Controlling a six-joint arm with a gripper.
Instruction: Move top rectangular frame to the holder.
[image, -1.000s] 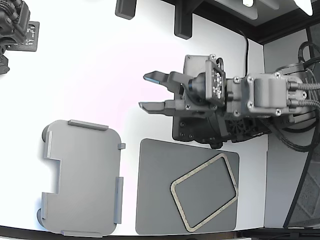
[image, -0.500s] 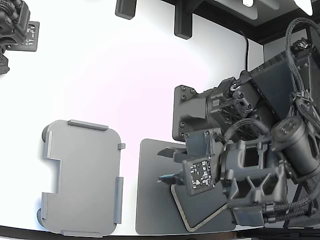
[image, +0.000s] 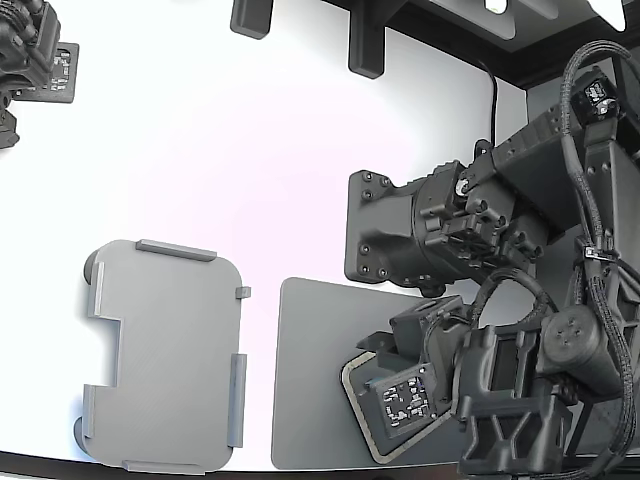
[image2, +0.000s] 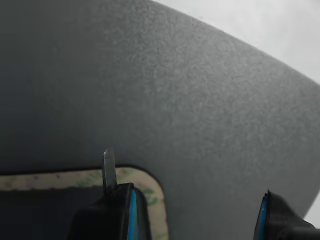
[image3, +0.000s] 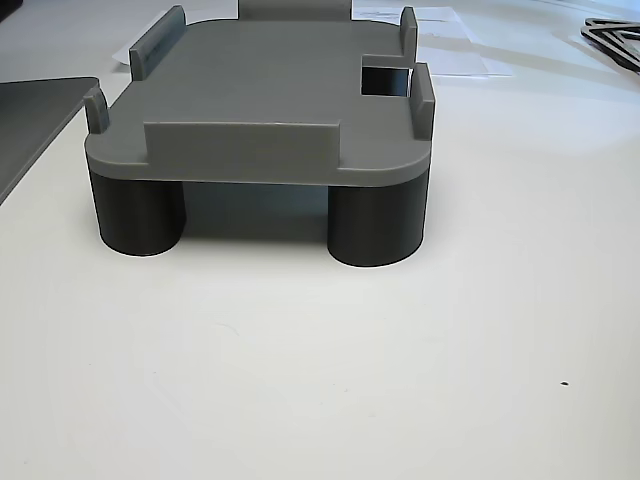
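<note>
You are at grab step. Gripper (image2: 195, 210) low over corner of top rectangular frame (image: 362, 405), fingers spread apart, nothing held yet. One finger (image2: 112, 212) sits over frame strip, other out over dark mat (image: 310, 380). Frame lies on mat near worktop's front edge, toward right corner in exterior view. Holder (image: 165, 355) waits bare near front left corner. Next, you likely need to go lower and pinch strip, gently, since it looks thin

holder top (image: 165, 350): bare, edge tabs around it
between holder and mat (image: 310, 380): bare white table (image: 200, 150)
arm (image: 520, 380): covers frame's (image: 358, 405) right part
</note>
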